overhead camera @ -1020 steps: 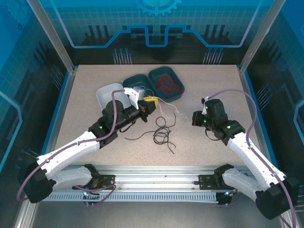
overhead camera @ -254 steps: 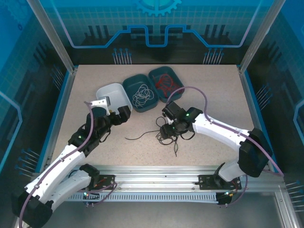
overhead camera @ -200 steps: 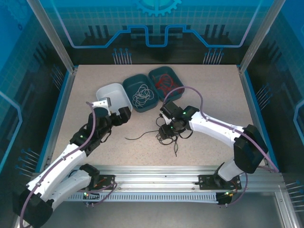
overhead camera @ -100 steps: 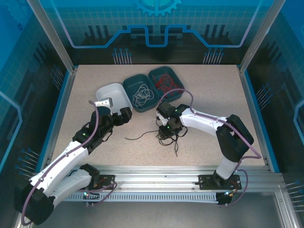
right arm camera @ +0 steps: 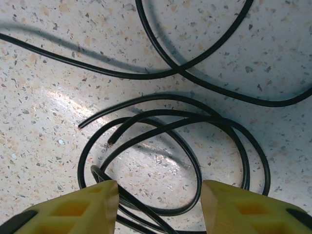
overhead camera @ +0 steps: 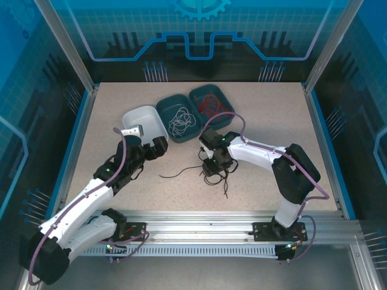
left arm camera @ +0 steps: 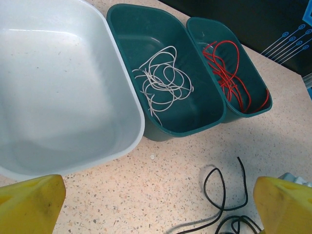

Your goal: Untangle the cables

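A speckled beige tabletop (overhead camera: 272,121) sits walled by blue-framed glass panels (overhead camera: 199,36). Mid-table lie tangled thin black cables (right arm camera: 185,118). The right claw (right arm camera: 160,195) stands parted astride them, gripping nothing. The left claw (left arm camera: 158,207) gapes wide near a white plastic tub (overhead camera: 130,118). Open tabletop stretches rightward to the edge.

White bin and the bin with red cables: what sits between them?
A teal bin holding a loose coil of whitish cables, seen plainly in the left wrist view; the top view shows the same row of three.
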